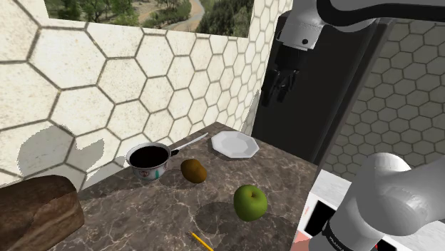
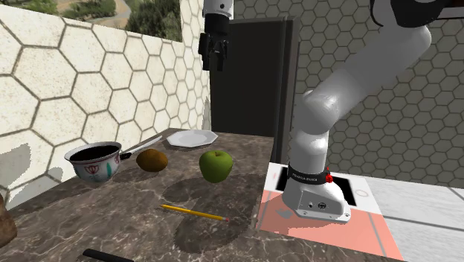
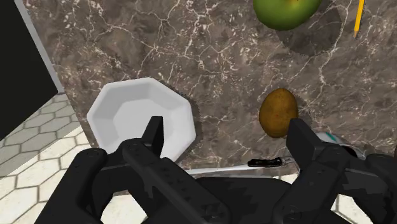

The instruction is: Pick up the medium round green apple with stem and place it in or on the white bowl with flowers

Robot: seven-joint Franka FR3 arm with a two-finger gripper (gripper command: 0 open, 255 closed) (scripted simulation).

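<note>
The pincer [image 1: 280, 84] hangs high above a white plate [image 1: 234, 144] at the far end of the desk [image 1: 142, 214], fingers apart, empty. The green apple [image 1: 250, 202] sits well apart on the near side, a brown fruit [image 1: 193, 170] between it and the flowered bowl [image 1: 148, 162]. Dropping straight down would probably strike the plate; a low carry might knock the brown fruit

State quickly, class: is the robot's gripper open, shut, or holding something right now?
Gripper: open, its fingers standing apart and holding nothing. The green apple lies untouched on the counter.
</note>
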